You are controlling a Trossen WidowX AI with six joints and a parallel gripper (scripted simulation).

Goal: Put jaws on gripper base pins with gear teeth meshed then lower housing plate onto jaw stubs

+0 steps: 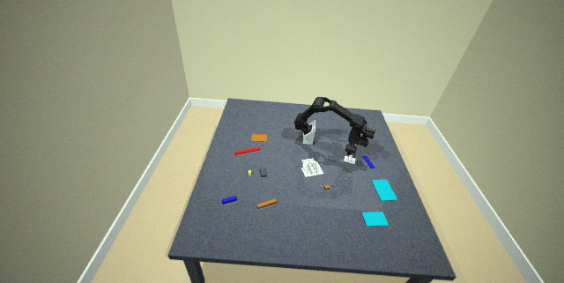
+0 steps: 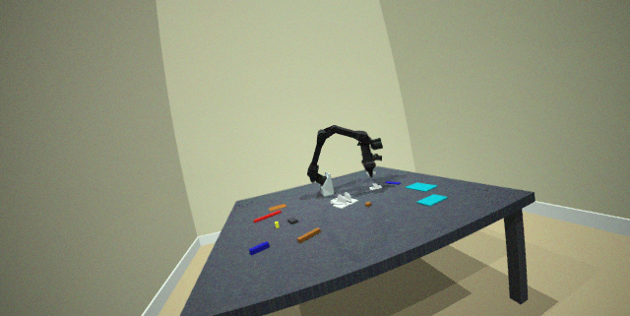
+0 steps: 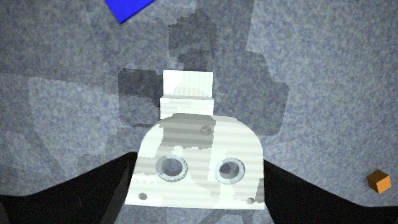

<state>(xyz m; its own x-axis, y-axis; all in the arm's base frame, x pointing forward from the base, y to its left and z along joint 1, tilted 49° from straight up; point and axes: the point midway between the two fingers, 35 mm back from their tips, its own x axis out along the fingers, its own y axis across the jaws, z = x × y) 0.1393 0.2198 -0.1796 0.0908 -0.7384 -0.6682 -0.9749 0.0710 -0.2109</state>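
Where the arm [image 1: 345, 111] [image 2: 345, 130] bends down over the worktop [image 1: 308, 239] [image 2: 463, 208], we see its gripper [image 1: 350, 154] [image 2: 371, 176] [image 3: 197, 162] closed on the white housing plate [image 3: 200, 192], one finger at each side. The plate has a rounded end, a straight end and two ringed holes. Beneath it we see a white part [image 1: 349, 160] [image 2: 375, 187] [image 3: 186, 84] on the worktop, its stepped end showing past the plate's rounded edge. In the exterior view the fingertips are above that part, so we take the plate as raised and not seated. We cannot tell whether the jaws are on their pins or their teeth mesh. A blue bar [image 1: 368, 162] [image 2: 393, 183] [image 3: 129, 7] lies near the white part. Nearer the arm's foot we see a cluster of white pieces [image 1: 312, 167] [image 2: 344, 201], too small to make out singly, with an orange cube [image 1: 326, 187] [image 2: 368, 204] [image 3: 380, 181] near it.
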